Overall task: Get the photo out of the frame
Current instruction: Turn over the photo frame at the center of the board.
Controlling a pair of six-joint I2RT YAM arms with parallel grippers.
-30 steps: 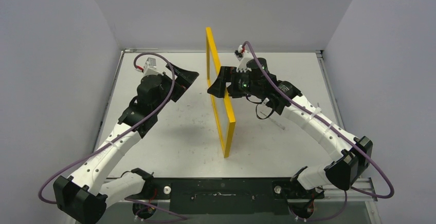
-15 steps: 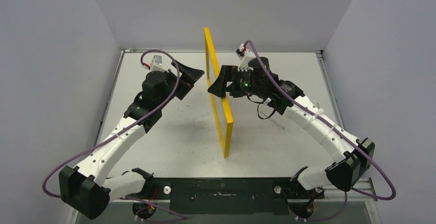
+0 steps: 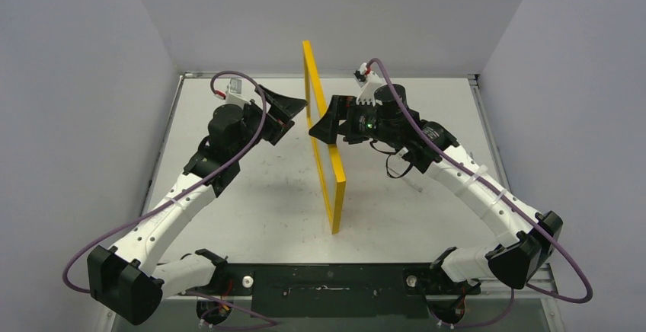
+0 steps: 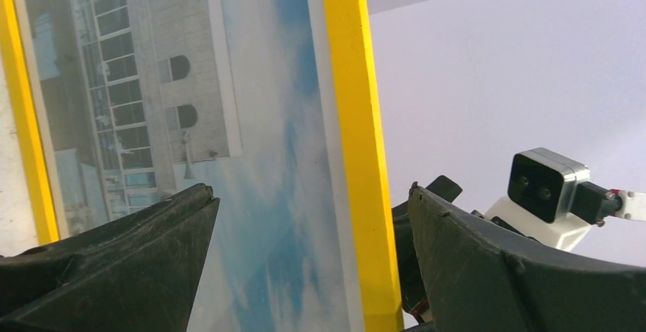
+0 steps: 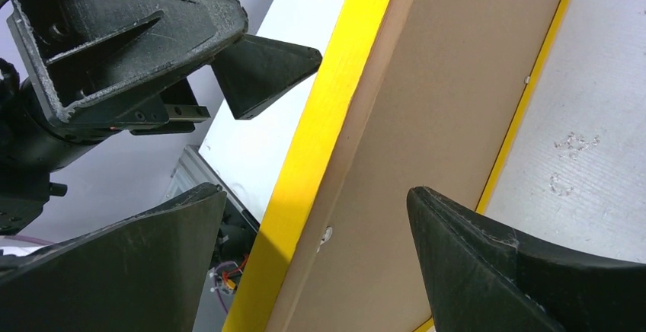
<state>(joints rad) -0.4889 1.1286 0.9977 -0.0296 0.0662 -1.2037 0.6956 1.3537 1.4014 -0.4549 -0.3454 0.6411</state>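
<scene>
The frame (image 3: 324,142) stands upright on its long edge in the middle of the table, yellow border edge-on to the top view. In the left wrist view its front faces me, and the photo (image 4: 251,157) sits inside the yellow border (image 4: 354,119). My left gripper (image 3: 297,113) (image 4: 310,191) is open, close to the front near the frame's upper far part. My right gripper (image 3: 316,122) (image 5: 316,193) is open too, its jaws either side of the frame's top edge with gaps showing. The brown backing (image 5: 449,96) faces it, with a small metal tab (image 5: 325,234).
The white table (image 3: 251,195) has scuffs (image 5: 571,145) on the right side. Grey walls close it in on the left, back and right. A black rail (image 3: 327,282) with both arm bases runs along the near edge.
My left arm has swung right, bringing its gripper up to the frame's front, and its jaws have widened a little. The right wrist has shifted slightly; the frame still stands.
</scene>
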